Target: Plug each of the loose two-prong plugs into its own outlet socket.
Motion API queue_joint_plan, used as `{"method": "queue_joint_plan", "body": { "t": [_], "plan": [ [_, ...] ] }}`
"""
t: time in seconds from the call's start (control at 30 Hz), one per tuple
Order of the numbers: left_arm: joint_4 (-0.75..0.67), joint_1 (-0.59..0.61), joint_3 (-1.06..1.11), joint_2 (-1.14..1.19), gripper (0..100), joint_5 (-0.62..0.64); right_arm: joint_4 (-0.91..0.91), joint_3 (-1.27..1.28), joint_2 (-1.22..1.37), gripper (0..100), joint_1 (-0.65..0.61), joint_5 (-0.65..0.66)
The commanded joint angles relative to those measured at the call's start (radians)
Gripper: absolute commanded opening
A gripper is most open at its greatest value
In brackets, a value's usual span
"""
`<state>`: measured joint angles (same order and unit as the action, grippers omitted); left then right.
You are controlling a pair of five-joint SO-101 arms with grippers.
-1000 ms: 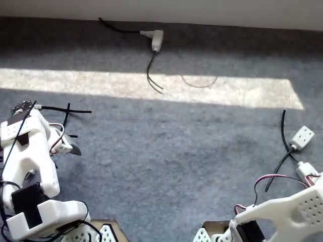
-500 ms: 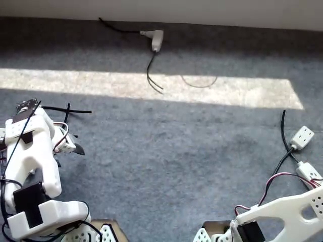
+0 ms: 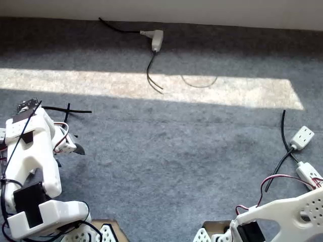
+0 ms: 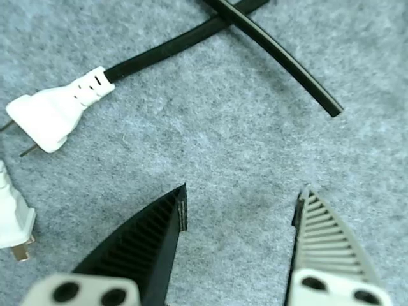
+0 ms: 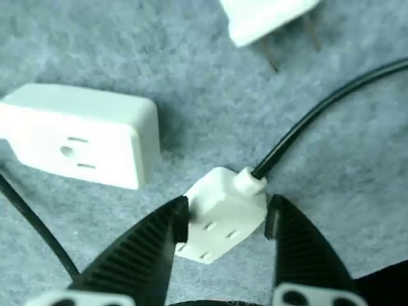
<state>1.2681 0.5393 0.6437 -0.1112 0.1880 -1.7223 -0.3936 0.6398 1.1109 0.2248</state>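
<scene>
While the left gripper [image 4: 242, 203] gapes wide and empty, a white plug [image 4: 54, 115] lying beyond its black finger [image 4: 150, 242], the right gripper [image 5: 226, 210] sets parted fingers closely flanking a small outlet socket [image 5: 220, 231].

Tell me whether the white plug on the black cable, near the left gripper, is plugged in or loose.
Loose. The white two-prong plug lies on the grey carpet with both prongs bare, inserted in nothing.

Left gripper [image 4: 244, 191] spread wide, pointing down; right gripper [image 5: 227, 204] likewise parted
</scene>
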Motion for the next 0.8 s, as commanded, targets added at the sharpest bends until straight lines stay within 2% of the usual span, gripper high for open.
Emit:
{"method": "queue_joint_plan", "body": {
  "t": [0.0, 0.1, 0.27, 0.47, 0.6, 0.77],
  "plan": [
    [-0.006, -0.015, -0.007, -0.041, 28, 0.003, 0.021, 0.116, -0.134, 19.5, -0.027, -0.058],
    [-0.006, -0.013, -0.007, -0.041, 28, 0.003, 0.104, 0.170, -0.124, 18.1, -0.021, -0.068],
    [-0.006, -0.013, -0.008, -0.041, 28, 0.003, 0.134, 0.185, -0.071, 5.0, 0.001, -0.021],
    [-0.006, -0.013, -0.008, -0.041, 28, 0.003, 0.042, 0.174, -0.033, 4.6, -0.007, 0.002],
    [-0.006, -0.013, -0.008, -0.041, 28, 0.003, -0.036, 0.173, -0.035, 4.6, -0.070, 0.002],
    [-0.006, -0.013, -0.008, -0.041, 28, 0.003, -0.042, 0.180, -0.125, 4.5, -0.166, -0.035]
  ]
}}
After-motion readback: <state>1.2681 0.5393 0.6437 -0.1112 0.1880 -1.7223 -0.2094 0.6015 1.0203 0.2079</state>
